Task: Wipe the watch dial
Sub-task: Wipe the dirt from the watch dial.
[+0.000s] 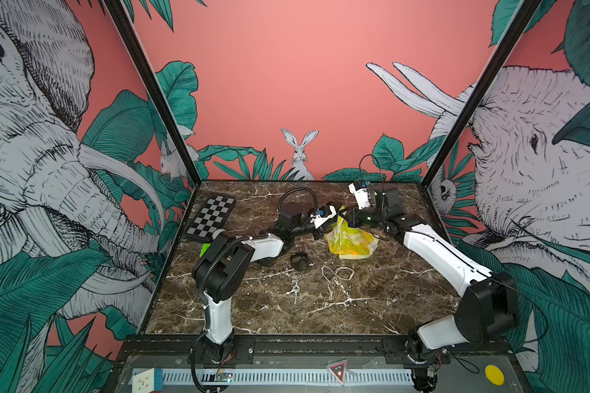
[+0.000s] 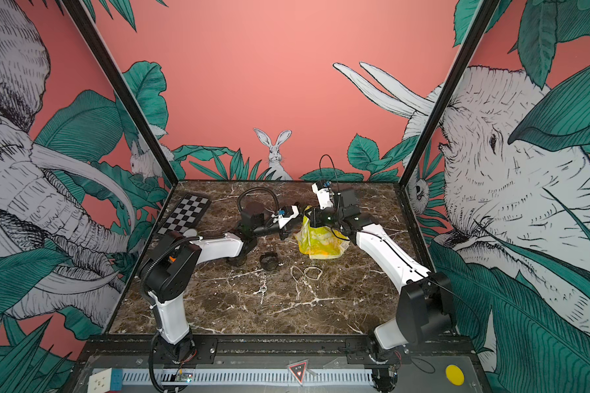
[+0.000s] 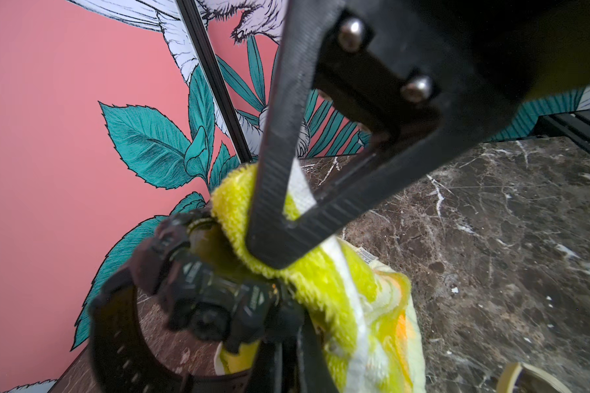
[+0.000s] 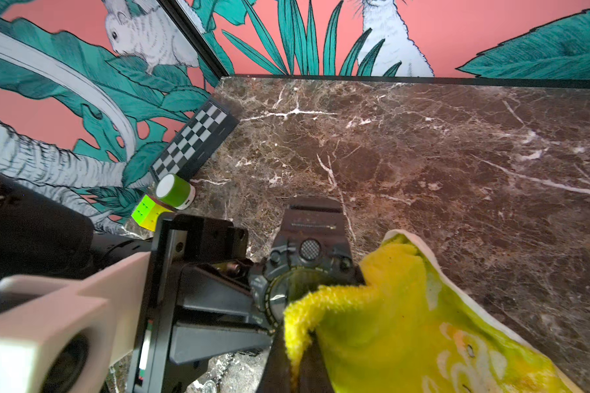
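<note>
My left gripper [image 3: 288, 337] is shut on a black watch [image 3: 212, 299], holding it up above the marble table [image 1: 372, 306] at the centre back. In the right wrist view the watch [image 4: 307, 258] faces the camera, and its round dial [image 4: 285, 289] is partly covered by a yellow cloth [image 4: 389, 323]. My right gripper [image 4: 295, 347] is shut on a fold of that cloth and presses it against the dial. The rest of the cloth [image 1: 349, 243] hangs down onto the table. In both top views the two grippers [image 1: 338, 217] [image 2: 304, 216] meet tip to tip.
A black round object [image 1: 299, 261] lies on the table in front of the arms. Rubber bands [image 1: 338, 273] and a thin chain [image 1: 296, 289] lie near it. A chessboard [image 1: 212, 216], a green cylinder [image 4: 174, 190] and a colourful cube [image 4: 147, 211] sit at the back left.
</note>
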